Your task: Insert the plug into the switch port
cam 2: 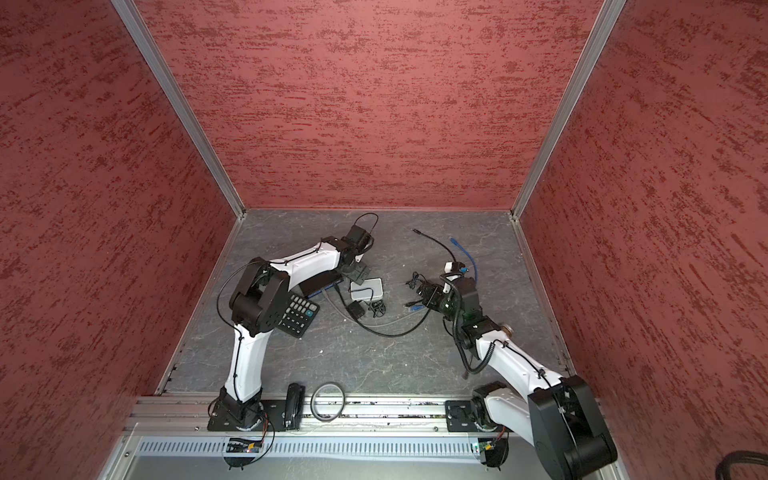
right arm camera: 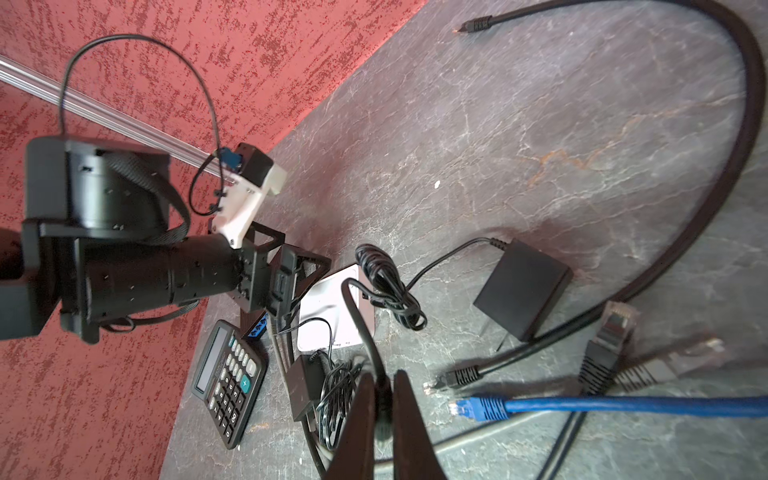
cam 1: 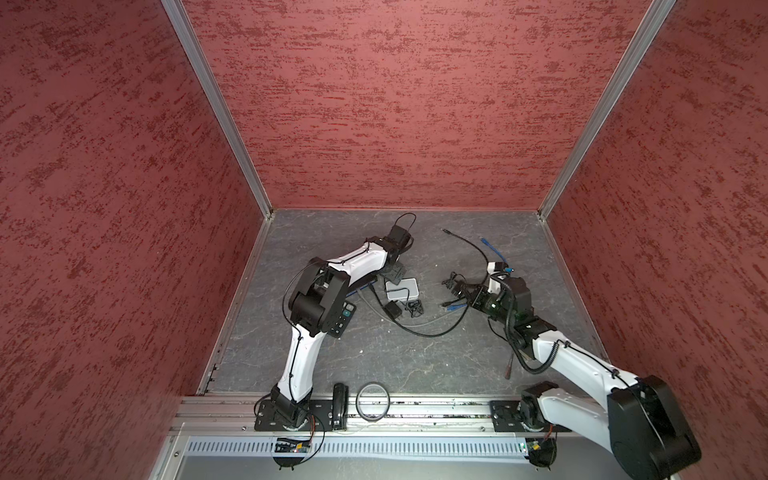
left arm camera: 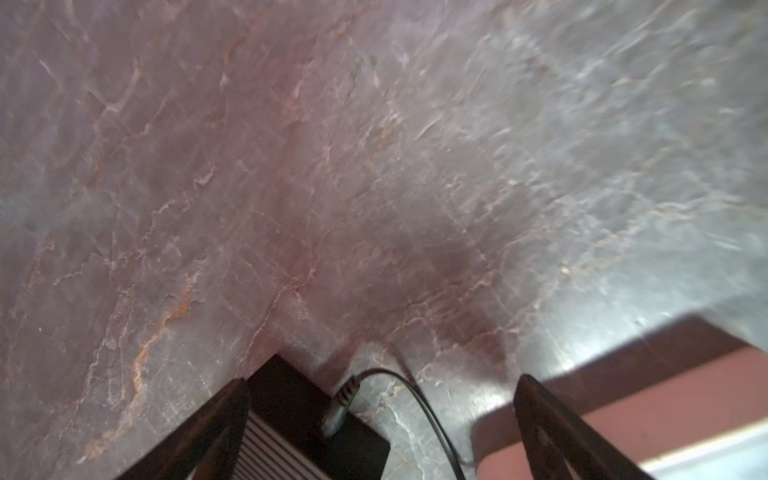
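Right claw [right arm camera: 384,376] clamped shut on thin black cord [right arm camera: 353,309], its plug [right arm camera: 382,432] seemingly pinched there, blurred. Left claw [left arm camera: 382,378] gapes wide, empty, over black ribbed switch box [left arm camera: 291,432]. Risk: slack cord snags blue ethernet cable [right arm camera: 623,405], twisting plug off-line.

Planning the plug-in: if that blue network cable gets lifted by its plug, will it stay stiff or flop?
Probably floppy: the blue cable curves loosely in a top view, so its length would likely sag and drag. Its plug looks small and hard, so it may pivot in a pinch.
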`<state>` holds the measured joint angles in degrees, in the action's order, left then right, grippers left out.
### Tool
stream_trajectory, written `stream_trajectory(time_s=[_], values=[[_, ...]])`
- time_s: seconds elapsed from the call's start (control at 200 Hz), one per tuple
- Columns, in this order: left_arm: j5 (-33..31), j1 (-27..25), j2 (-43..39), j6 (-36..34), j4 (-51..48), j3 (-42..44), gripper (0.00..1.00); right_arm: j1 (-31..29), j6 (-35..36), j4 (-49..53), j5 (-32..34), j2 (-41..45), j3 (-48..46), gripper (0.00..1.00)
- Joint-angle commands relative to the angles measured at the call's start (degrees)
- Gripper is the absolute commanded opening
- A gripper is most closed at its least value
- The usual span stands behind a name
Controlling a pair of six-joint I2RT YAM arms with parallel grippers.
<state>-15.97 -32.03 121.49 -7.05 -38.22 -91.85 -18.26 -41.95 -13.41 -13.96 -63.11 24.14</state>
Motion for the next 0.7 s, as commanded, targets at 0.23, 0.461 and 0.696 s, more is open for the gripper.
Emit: stream_trajectory(time_s=[0.23, 0.461, 0.696], values=[[7.98, -0.14, -6.88, -5.07, 15.05, 7.43, 1.00, 0.14, 0.03, 0.51, -0.35, 1.50, -0.53, 0.06], [11.66, -2.96, -10.19, -11.37, 14.01, 12.59, 1.00, 0.16, 0.21, 1.10, -0.19, 2.51, -0.93, 0.06], [14.31, -4.47, -14.70, -14.44, 14.28, 17.27, 1.00, 0.11, 0.27, 0.93, -0.50, 2.69, -1.11, 0.06]])
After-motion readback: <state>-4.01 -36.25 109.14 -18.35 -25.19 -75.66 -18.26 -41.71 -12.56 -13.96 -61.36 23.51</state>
